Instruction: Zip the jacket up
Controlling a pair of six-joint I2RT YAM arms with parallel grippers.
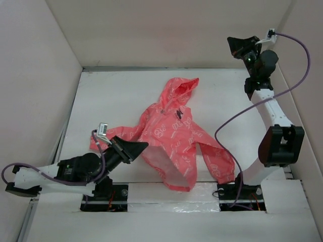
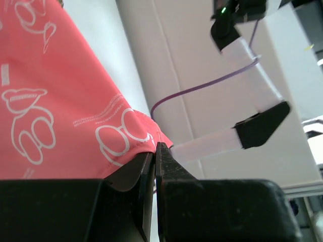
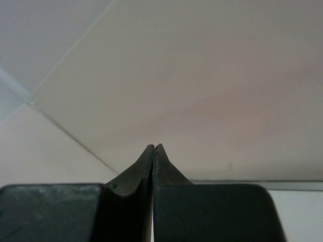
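The coral-pink hooded jacket point(image 1: 174, 136) lies spread on the white table, hood toward the back, sleeves out to both sides, with its small dark logo point(image 1: 177, 115) on the chest. My left gripper point(image 1: 144, 146) is raised at the jacket's lower left hem. In the left wrist view the gripper point(image 2: 155, 146) has its jaws together with the edge of the jacket's pink fabric point(image 2: 60, 101) drawn into the tips. My right gripper point(image 1: 232, 45) is raised high at the back right, far from the jacket. In the right wrist view the gripper point(image 3: 153, 147) is shut and empty, facing the wall.
Pale walls enclose the table point(image 1: 111, 96) on the left, back and right. The right arm point(image 1: 275, 126) stands tall along the right side with a purple cable point(image 1: 227, 126) looping down near the jacket's right sleeve. The right arm also shows in the left wrist view point(image 2: 257, 126).
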